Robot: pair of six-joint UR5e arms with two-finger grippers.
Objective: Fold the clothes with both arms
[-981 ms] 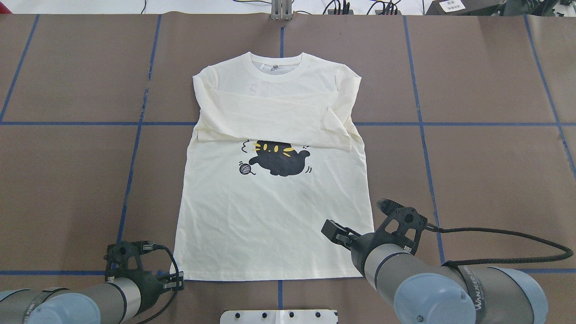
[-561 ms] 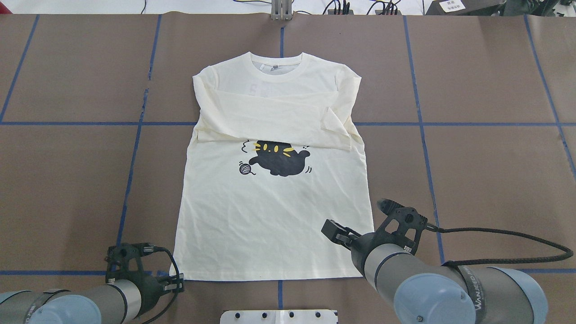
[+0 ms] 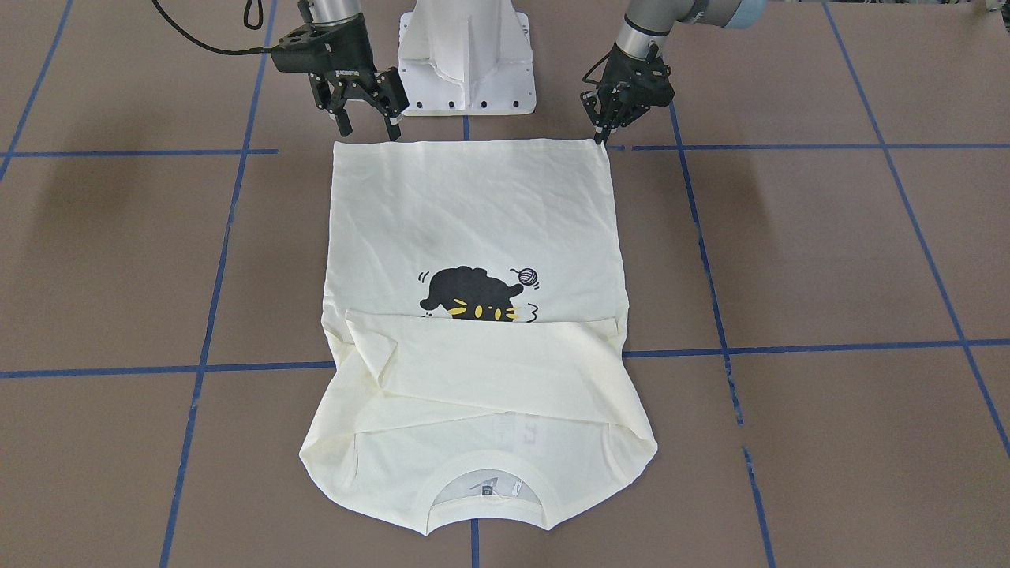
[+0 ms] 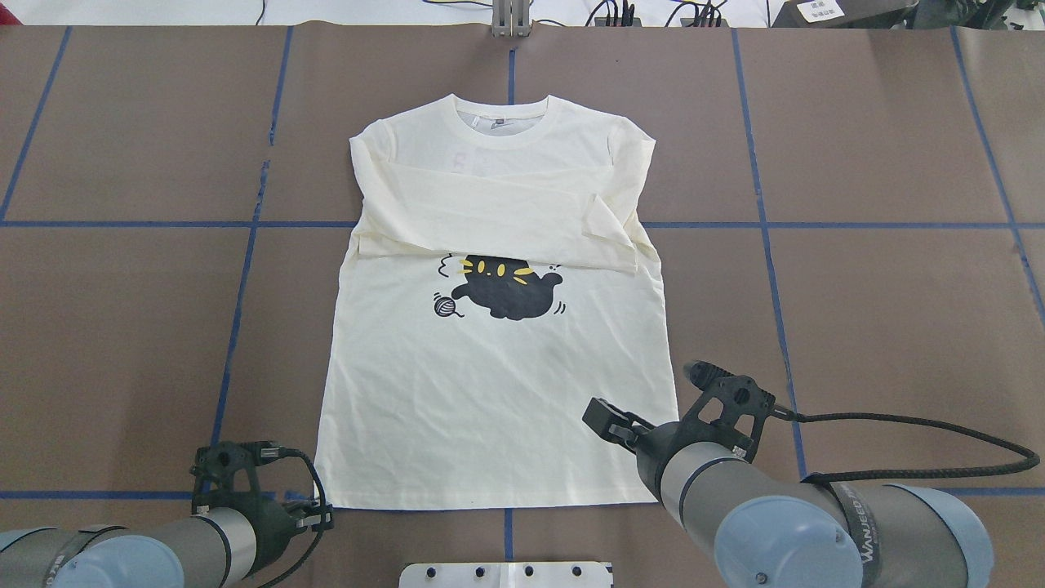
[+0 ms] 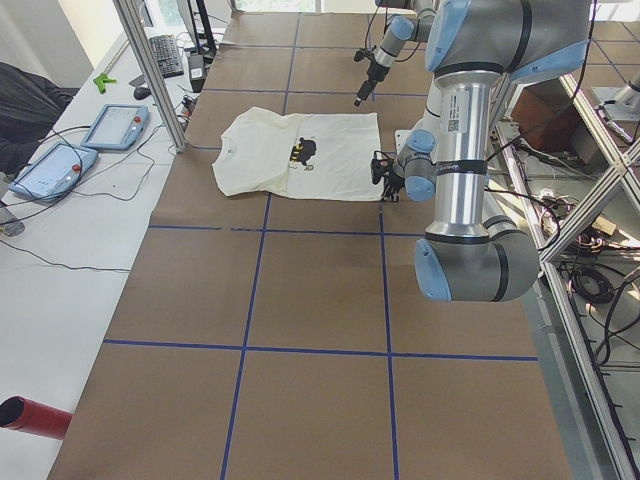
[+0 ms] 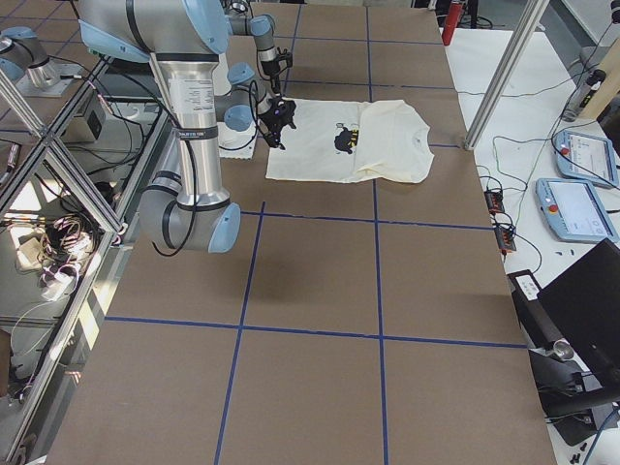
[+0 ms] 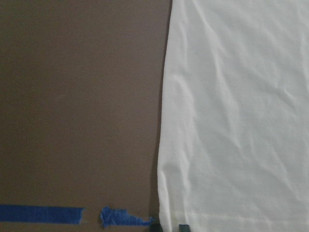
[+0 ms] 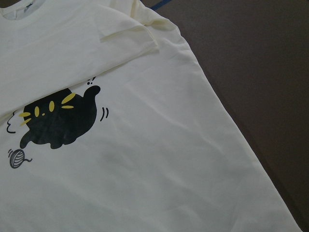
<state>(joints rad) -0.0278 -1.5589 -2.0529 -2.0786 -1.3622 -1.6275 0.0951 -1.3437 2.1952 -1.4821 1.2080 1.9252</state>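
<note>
T-shirt [image 4: 490,392] is laid flat, print [image 4: 502,290] upward, in the middle of the worktop [image 4: 898,327]. At its left hem corner the left tool [image 4: 317,514] is placed, fingertips [image 7: 183,227] seen narrowly apart; whether the cloth is clamped cannot be told. Beside the right corner the right tool [image 3: 368,124] is held, jaws spread

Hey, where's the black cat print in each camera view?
Front-facing: cat print at centre, upside down.
Overhead: cat print at centre.
Exterior left: cat print upper, left of centre, tiny.
Exterior right: cat print upper middle, tiny.
Left wrist: not in it.
Right wrist: cat print at left.
Shared landmark: folded sleeve edging the cat's head.
</note>
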